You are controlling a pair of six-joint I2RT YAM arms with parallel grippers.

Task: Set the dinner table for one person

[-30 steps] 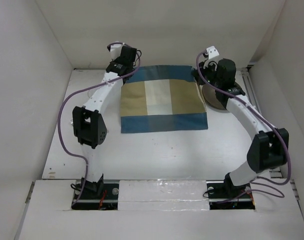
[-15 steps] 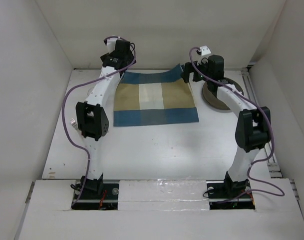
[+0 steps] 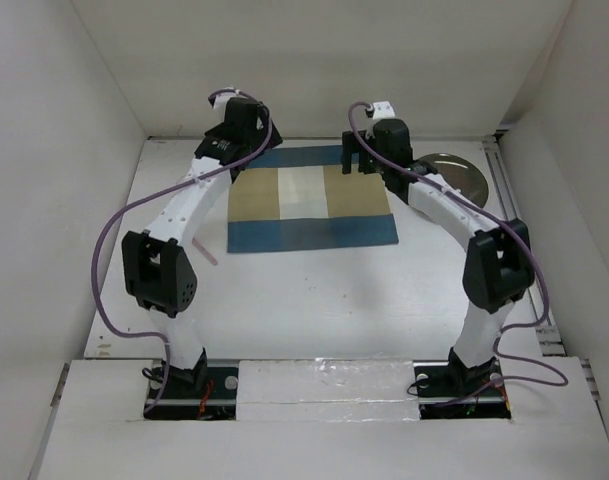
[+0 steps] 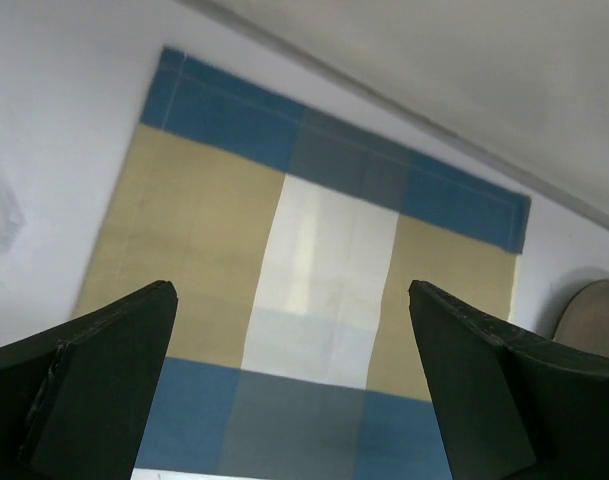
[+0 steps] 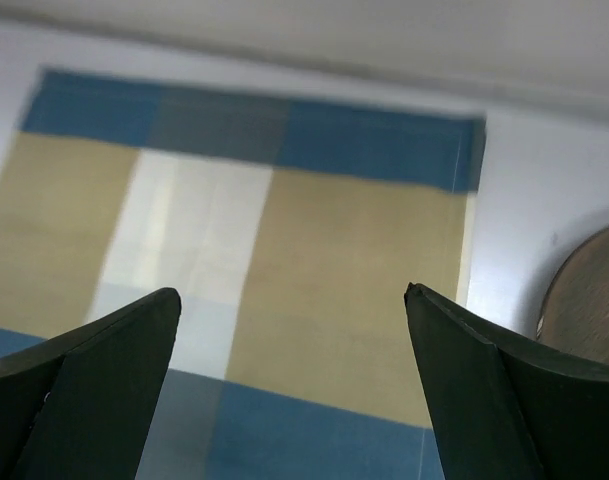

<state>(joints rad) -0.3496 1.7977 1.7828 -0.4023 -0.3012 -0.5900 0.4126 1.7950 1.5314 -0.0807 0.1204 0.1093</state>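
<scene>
A blue, tan and white placemat (image 3: 309,205) lies flat on the white dinner table (image 3: 314,300), toward its far side. My left gripper (image 3: 246,140) hovers over the mat's far left corner. My right gripper (image 3: 356,160) hovers over its far edge, right of centre. In the left wrist view the gripper (image 4: 292,290) is open, with only the placemat (image 4: 314,260) showing between the fingers. The right wrist view shows the same for the other gripper (image 5: 292,292), open above the placemat (image 5: 284,230). Neither gripper touches the cloth.
A round grey-brown plate (image 3: 454,175) sits on the table right of the placemat, also seen at the edge of both wrist views as the plate (image 4: 594,310) (image 5: 589,300). A thin pale pink object (image 3: 208,250) lies left of the mat. White walls enclose the table.
Both grippers went from shut to open and let go of the placemat's far corners. The mat slid left and back and now lies flat. The right arm moved left off the plate.
</scene>
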